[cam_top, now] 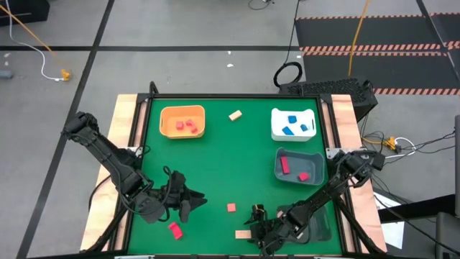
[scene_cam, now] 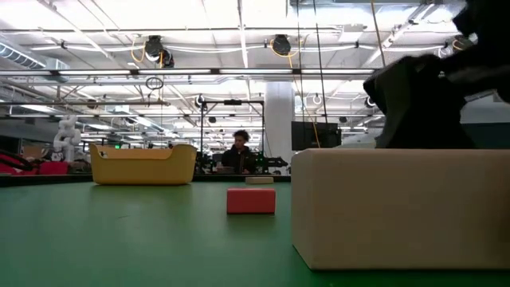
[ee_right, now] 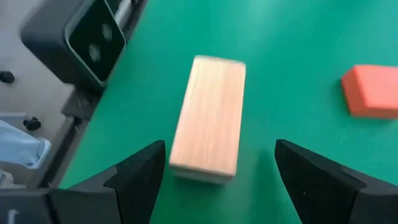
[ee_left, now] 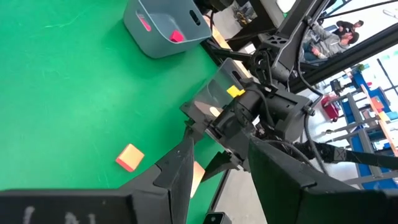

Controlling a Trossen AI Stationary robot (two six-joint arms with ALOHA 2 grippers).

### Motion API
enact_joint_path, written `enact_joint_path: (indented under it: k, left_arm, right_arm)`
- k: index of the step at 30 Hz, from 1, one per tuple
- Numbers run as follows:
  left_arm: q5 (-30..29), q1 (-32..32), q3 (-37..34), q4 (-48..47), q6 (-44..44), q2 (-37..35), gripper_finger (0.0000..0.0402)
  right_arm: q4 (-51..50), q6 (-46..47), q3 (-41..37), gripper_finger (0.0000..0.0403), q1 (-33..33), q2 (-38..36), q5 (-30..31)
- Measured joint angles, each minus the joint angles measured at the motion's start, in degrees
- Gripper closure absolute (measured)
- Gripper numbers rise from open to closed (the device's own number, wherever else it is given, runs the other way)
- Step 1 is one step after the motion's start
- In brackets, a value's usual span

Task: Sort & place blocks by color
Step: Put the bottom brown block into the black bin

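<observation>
My right gripper (ee_right: pixel 214 171) stands spread wide, empty, fingers flanking the near end of the tan wood bar (ee_right: pixel 208 118) at the table's near edge (cam_top: pixel 215 253); I'd come down square across its width before closing. Left gripper (cam_top: pixel 188 203) waits nearby, narrow, nothing seen in it. The camera housing (ee_right: pixel 93 37) crowds one side, a red block (ee_right: pixel 370 90) the other; open green lies toward the trays.

Tan bar (ee_right: pixel 208 118) lies flat near the table's front edge, red block (ee_right: pixel 372 90) beside it.
</observation>
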Motion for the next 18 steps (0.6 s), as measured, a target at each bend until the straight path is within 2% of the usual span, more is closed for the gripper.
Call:
enact_joint_path:
  k: [4,8,12,18]
  left_arm:
    - [-0.06,0.00,0.00,-0.11,-0.47,0.00,0.0250]
    - [-0.36,0.00,0.00,-0.31,-0.93,0.00,0.0250]
    - [-0.48,0.00,0.00,-0.35,-1.03,0.00,0.0250]
    - [-0.48,0.00,0.00,-0.36,-1.14,0.00,0.0250]
  right_arm:
    - [0.46,0.17,0.02,0.0114,-0.34,0.82,-0.03]
    - [0.60,1.69,0.04,0.0138,-0.44,0.97,-0.06]
    - [1.02,1.96,0.04,0.0187,-0.44,1.01,-0.24]
    - [1.09,5.55,0.04,0.0286,-0.44,1.03,-3.18]
